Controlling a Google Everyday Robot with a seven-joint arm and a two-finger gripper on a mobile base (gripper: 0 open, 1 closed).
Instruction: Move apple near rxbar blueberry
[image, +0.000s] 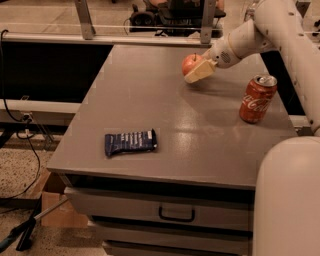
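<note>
The red-orange apple is at the far right part of the grey table, resting on its top. My gripper reaches in from the right and is closing on the apple. One cream finger lies across the apple's near side; the other finger is hidden behind it. The rxbar blueberry, a flat dark navy wrapper with pale lettering, lies flat near the table's front left edge, well apart from the apple.
A red Coca-Cola can stands upright at the right of the grey table, in front of my arm. The table has a drawer with a handle below. Cables and a cardboard box lie on the floor at left.
</note>
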